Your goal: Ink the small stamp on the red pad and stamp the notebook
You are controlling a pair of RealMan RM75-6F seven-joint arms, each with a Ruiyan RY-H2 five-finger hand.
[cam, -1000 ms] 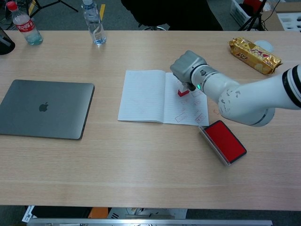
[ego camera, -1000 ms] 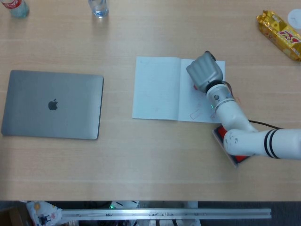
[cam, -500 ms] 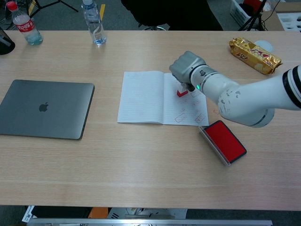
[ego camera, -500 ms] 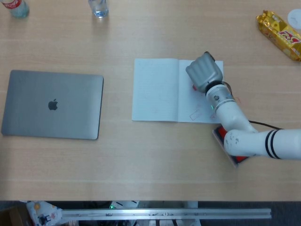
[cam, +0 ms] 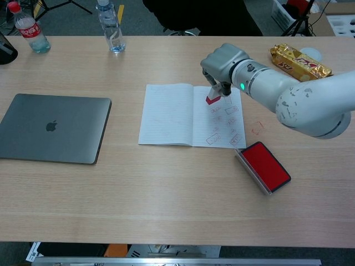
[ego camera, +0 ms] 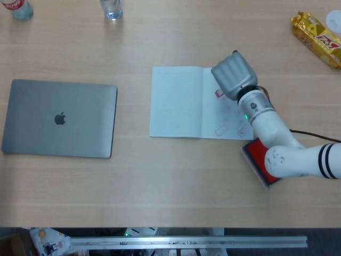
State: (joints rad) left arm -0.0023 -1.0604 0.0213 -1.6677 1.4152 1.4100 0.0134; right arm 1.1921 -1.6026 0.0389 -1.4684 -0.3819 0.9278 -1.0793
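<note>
A: Where's the small red-based stamp [cam: 213, 98]?
B: Clamped in the right robot hand [cam: 223, 65], tilted, just above the right page of the open white paper notebook [ego camera: 178, 101], which carries several faint red marks.
A: And the rectangular red ink pad [cam: 266, 166]?
B: Near right of the notebook, touching it, on the pale wood surface [cam: 166, 188].
A: Room?
B: Bare wood between notebook and closed grey metal laptop [ego camera: 59, 118], far left.

A dark apple-shaped logo stands on the lid of the closed grey laptop [ego camera: 59, 118], well to the left of the right hand [cam: 223, 64]. The red label on the clear plastic bottle [cam: 25, 29], the gold snack wrapper [cam: 299, 64] print and the red stamp marks on the open white notebook [cam: 169, 113] are illegible.
</note>
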